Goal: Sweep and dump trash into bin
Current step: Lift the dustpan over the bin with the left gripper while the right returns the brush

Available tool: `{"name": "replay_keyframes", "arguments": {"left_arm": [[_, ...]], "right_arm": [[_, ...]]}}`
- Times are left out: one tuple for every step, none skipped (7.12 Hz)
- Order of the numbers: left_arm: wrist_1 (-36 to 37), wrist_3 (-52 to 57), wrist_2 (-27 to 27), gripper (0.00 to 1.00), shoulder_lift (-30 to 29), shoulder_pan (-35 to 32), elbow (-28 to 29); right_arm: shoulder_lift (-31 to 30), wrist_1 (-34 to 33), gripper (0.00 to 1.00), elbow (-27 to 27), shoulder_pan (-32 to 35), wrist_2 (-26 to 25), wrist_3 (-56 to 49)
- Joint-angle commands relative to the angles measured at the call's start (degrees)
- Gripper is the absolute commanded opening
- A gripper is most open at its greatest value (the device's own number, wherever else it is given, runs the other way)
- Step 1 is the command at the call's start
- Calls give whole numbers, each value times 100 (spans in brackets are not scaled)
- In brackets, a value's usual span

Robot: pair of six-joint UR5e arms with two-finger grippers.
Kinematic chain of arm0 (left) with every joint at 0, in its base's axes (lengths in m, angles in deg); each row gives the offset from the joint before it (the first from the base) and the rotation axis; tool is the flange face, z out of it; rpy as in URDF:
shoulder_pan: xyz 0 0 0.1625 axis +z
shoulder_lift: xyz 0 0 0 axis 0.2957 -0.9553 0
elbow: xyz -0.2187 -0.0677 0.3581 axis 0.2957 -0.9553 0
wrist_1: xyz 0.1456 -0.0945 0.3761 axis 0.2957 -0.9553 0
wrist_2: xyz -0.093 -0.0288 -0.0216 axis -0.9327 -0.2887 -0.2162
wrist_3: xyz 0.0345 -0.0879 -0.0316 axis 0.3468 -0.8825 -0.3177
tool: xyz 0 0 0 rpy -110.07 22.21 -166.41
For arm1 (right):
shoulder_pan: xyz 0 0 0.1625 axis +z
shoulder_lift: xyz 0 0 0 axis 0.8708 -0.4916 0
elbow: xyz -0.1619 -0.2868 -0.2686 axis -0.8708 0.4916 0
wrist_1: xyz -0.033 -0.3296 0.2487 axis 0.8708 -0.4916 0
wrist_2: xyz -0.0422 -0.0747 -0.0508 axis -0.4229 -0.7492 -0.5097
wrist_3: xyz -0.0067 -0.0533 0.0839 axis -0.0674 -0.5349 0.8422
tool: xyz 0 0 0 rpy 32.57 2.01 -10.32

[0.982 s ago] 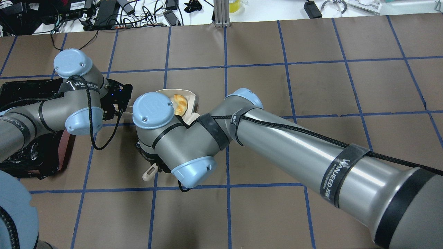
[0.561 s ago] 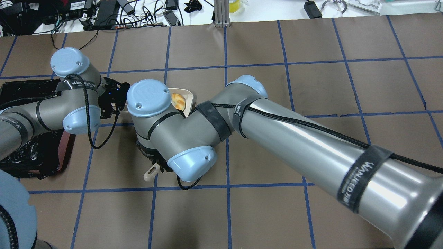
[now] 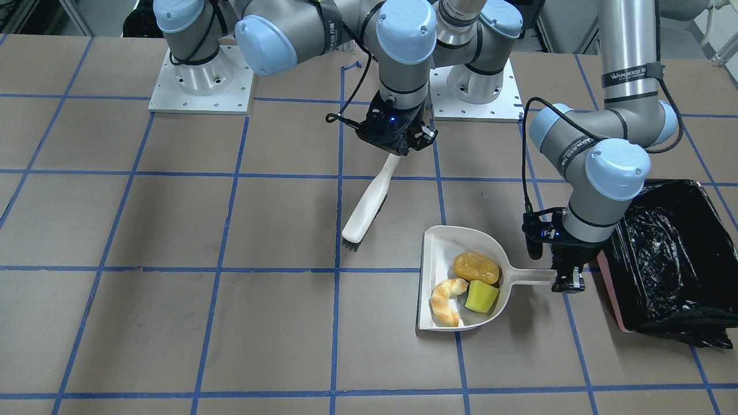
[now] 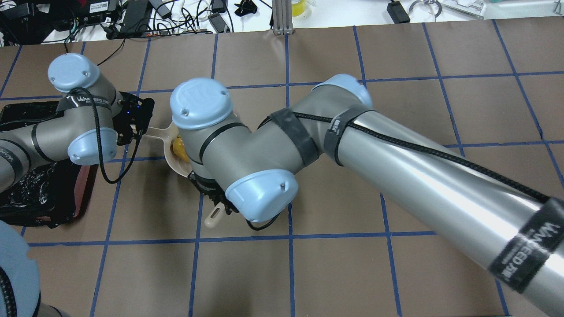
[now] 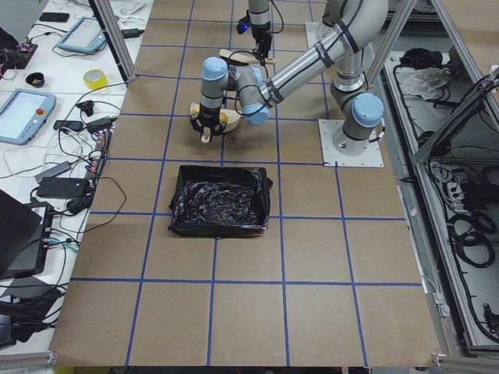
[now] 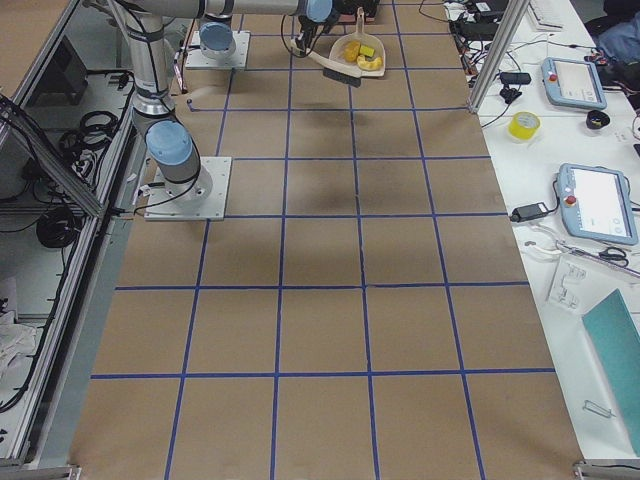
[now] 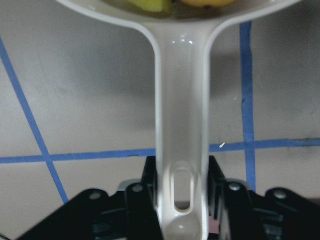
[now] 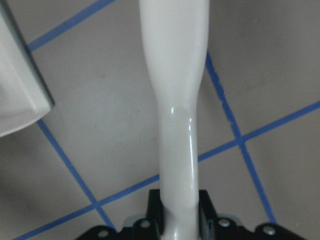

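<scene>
The trash lies in the beige dustpan [image 3: 437, 249]: a golden-brown lump [image 3: 475, 267], a tan croissant piece [image 3: 445, 301] and a yellow-green sponge [image 3: 481, 297]. My left gripper [image 3: 564, 276] is shut on the dustpan's handle [image 7: 181, 125], next to the pink bin [image 3: 610, 300] with its black bag [image 3: 669, 259]. My right gripper [image 3: 402, 147] is shut on the handle [image 8: 176, 100] of the beige brush [image 3: 366, 207], whose bristles hang in the air left of the pan. In the overhead view my right arm hides most of the dustpan [image 4: 169, 152].
The two arm bases [image 3: 199, 86] stand at the far side in the front-facing view. The bin [image 4: 26, 114] sits at the table's left end in the overhead view. Cables and devices [image 4: 132, 17] lie beyond the table's far edge.
My left gripper has drawn the dustpan with the trash leftward toward the bin. My right arm has swung over the pan, and the brush handle's end has shifted a little right.
</scene>
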Motion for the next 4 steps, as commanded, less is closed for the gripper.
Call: {"name": "replay_keyframes", "arguments": {"left_arm": [[-643,101,-44,2,175,303,384],[-810,267,-227,2,254,522,498],[-1230,269,-325,2,360,829,726],[-1599,356,-334,2,430,1076,937]], "right_arm": [[-192,182,0,-17,-1055,-659,-1548],[-202,112,0,-17,-1599,-689,-2208],[-210,94,0,-17,-2214,-741,-2989],[-263,102,0,-17,-2838,-863,-3928]]}}
